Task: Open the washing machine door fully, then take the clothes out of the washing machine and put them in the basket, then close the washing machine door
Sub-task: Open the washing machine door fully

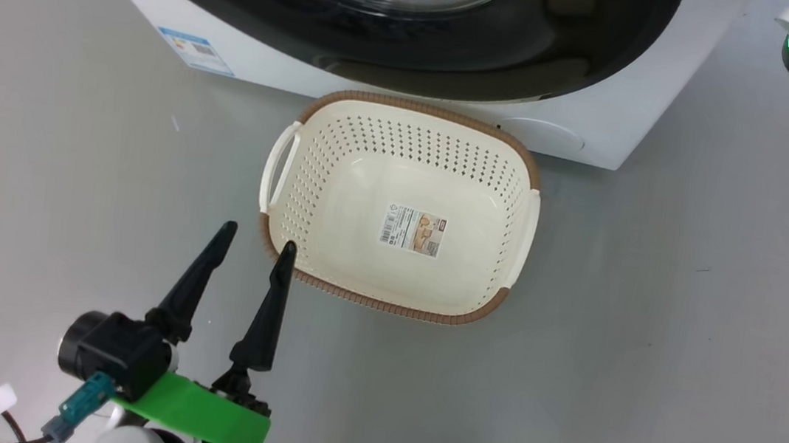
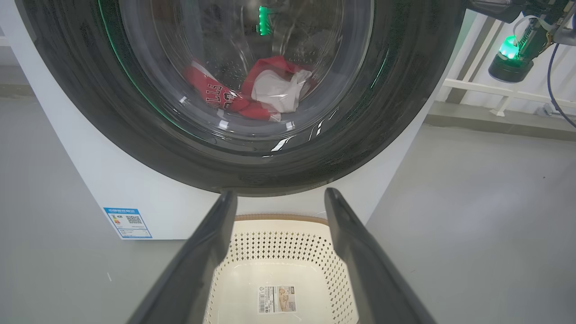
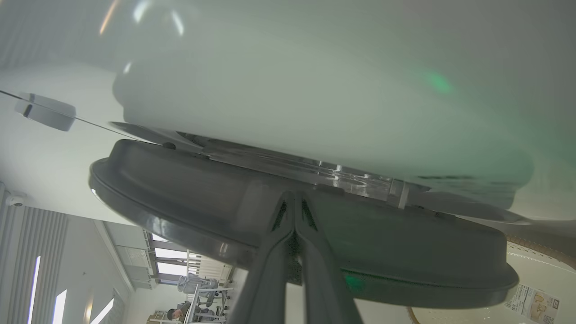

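Standing on the grey floor (image 1: 647, 354) just before the big white front-loading washing machine (image 2: 135, 189), the cream perforated plastic basket (image 1: 422, 109) with a brown rim held nothing. The clothes (image 2: 225, 96), red jerseys and a white cloth, lay behind the round black-rimmed glass door (image 2: 396, 112). The left gripper (image 1: 259, 236) hovered wide and empty by the basket's corner. The right gripper (image 3: 294, 194) had its fingers pressed together at the door's rim.

Smooth grey floor (image 1: 682, 373) with a few faint scuffs. A white railing (image 2: 490, 87) runs along the wall. Bright windows (image 3: 173, 269) light a distant pale room.
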You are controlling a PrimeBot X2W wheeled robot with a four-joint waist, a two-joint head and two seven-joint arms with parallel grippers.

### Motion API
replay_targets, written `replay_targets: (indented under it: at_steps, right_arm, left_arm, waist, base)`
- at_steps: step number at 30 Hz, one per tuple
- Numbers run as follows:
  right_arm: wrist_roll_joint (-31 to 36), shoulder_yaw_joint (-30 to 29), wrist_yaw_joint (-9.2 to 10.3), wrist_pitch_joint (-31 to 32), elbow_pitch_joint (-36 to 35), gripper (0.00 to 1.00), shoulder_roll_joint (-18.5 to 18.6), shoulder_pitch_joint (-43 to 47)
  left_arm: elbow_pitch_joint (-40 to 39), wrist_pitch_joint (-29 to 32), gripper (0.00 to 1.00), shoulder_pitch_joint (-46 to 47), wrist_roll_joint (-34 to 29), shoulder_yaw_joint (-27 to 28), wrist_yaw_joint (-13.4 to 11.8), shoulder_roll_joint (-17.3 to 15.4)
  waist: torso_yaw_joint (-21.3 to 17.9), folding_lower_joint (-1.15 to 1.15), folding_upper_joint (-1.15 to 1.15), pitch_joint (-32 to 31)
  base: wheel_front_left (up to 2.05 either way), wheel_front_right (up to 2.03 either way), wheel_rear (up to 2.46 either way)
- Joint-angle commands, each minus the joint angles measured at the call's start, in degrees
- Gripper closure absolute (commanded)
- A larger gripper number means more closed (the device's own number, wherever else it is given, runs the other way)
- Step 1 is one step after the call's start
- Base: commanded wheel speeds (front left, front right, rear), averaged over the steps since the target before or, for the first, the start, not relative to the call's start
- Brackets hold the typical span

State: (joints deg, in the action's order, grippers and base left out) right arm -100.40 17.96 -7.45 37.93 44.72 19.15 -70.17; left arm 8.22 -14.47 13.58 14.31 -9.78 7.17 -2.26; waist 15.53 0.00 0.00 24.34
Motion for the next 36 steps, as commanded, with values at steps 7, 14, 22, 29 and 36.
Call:
replay_targets:
  at_steps: [7,14,22,29,36]
  right_arm:
    - [-0.12,0.58,-0.03,1.49,0.18,1.00,-0.96,-2.68]
    - [0.19,1.17,-0.03,2.51,0.52,1.00,-1.37,-2.72]
    - [0.13,1.81,-0.03,4.66,-2.61,1.00,-2.19,1.50]
    - [0.50,2.55,-0.03,6.01,-6.28,1.00,-3.05,7.35]
    - [0.94,3.07,-0.03,6.81,-9.13,1.00,-3.49,12.25]
  left_arm:
    - [-1.15,-0.52,0.00,1.42,1.01,0.88,0.31,-0.62]
    - [-0.99,-0.52,0.00,1.49,1.28,0.46,0.31,-0.62]
    - [-0.57,-0.52,0.00,0.68,0.71,0.41,0.32,-0.62]
    - [-0.19,-0.52,0.00,-0.89,-0.21,0.91,0.32,-0.62]
    - [-0.09,-0.52,0.00,-2.42,-0.81,1.82,0.32,-0.62]
  waist:
    - [1.19,0.00,0.00,1.11]
    - [1.52,0.00,0.00,1.00]
    - [0.99,0.00,0.00,-1.36]
    - [0.41,0.00,0.00,-4.38]
    - [0.42,0.00,0.00,-6.83]
  base:
    - [0.00,0.00,0.00]
    - [0.00,0.00,0.00]
    - [0.00,0.00,0.00]
    - [0.00,0.00,0.00]
    - [0.00,0.00,0.00]
